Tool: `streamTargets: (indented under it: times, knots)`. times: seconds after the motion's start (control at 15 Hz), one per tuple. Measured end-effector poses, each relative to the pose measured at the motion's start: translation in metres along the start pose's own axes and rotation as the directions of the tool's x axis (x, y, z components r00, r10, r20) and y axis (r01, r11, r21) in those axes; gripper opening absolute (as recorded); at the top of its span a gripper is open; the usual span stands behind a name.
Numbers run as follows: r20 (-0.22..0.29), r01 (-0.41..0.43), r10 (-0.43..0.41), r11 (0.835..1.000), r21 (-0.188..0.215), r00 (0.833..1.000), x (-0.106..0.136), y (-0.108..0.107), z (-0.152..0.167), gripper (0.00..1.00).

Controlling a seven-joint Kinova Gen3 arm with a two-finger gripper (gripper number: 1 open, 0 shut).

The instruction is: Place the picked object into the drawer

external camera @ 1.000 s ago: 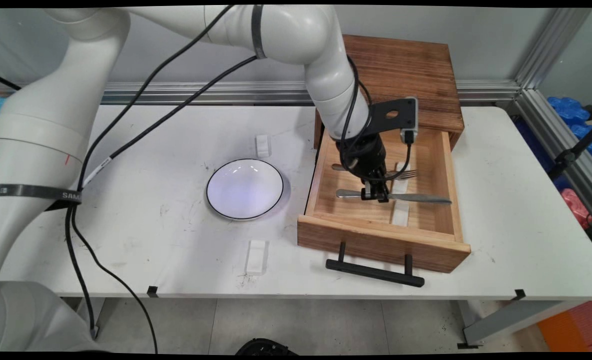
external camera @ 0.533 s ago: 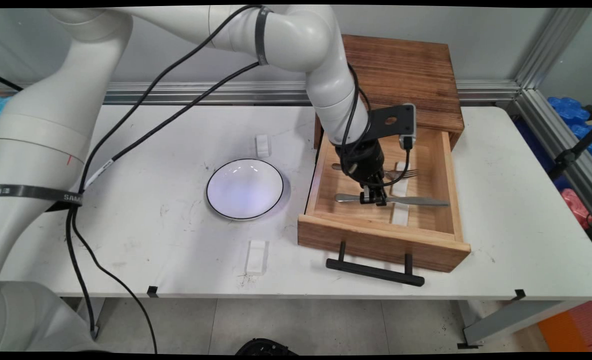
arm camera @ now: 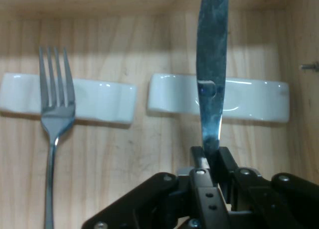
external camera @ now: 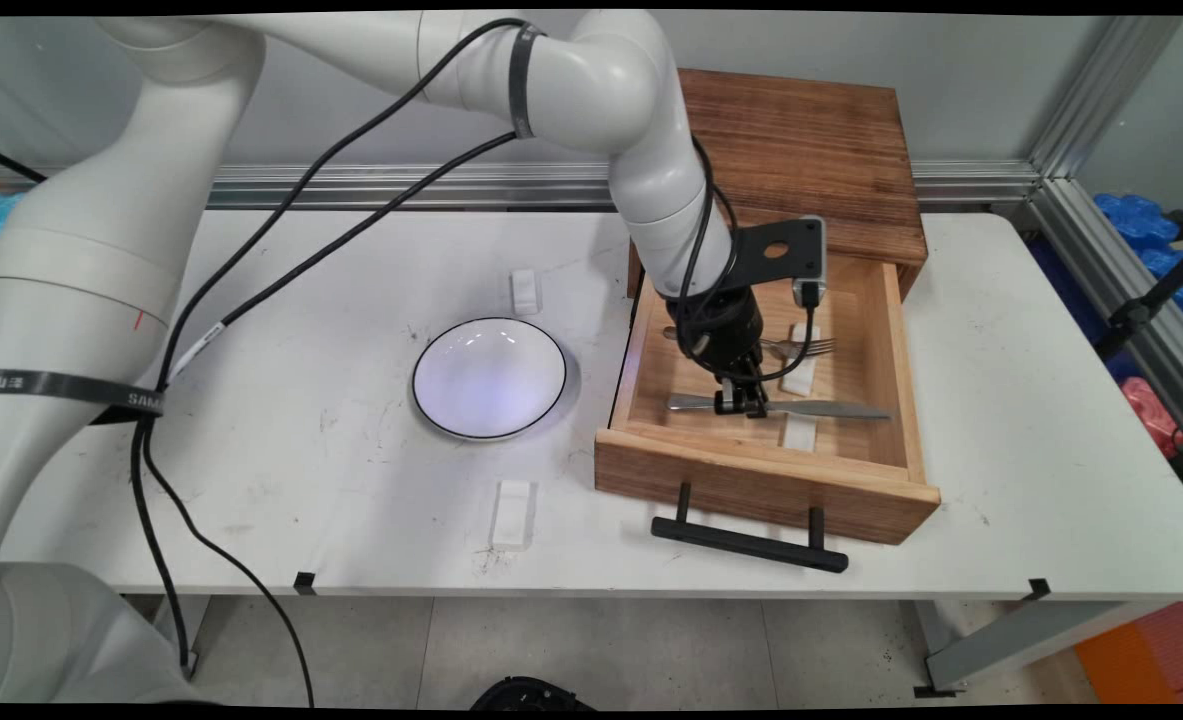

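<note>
Two claw [arm camera: 209,156] fingers pinch the knife [external camera: 831,408] (handle partly hidden) inside the drawer [external camera: 761,480].

The end effector [arm camera: 209,161] is matt black plastic or metal, closed on a knife [arm camera: 212,64] of polished metal with a mottled, reflective blade. The fork [arm camera: 55,124] is bright, glossy steel. The fork lies across a glossy white ceramic-looking rest; the knife is held above another. The drawer [external camera: 651,380] is pale, smooth, unvarnished-looking wood with visible grain; its handle [external camera: 748,545] is matt black. At its 12 o'clock, the cabinet top [external camera: 811,140] is darker, rough-grained stained wood. The plate [external camera: 489,378] is glossy white, and the desk [external camera: 281,450] is matt white, scuffed.
</note>
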Motion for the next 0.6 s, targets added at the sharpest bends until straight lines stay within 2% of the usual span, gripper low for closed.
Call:
streamTargets:
  times: [0.6]
  knots:
    - [0.015, 0.005, -0.004, 1.000, -0.013, 1.000, -0.0084, 0.0050, 0.0055, 0.00]
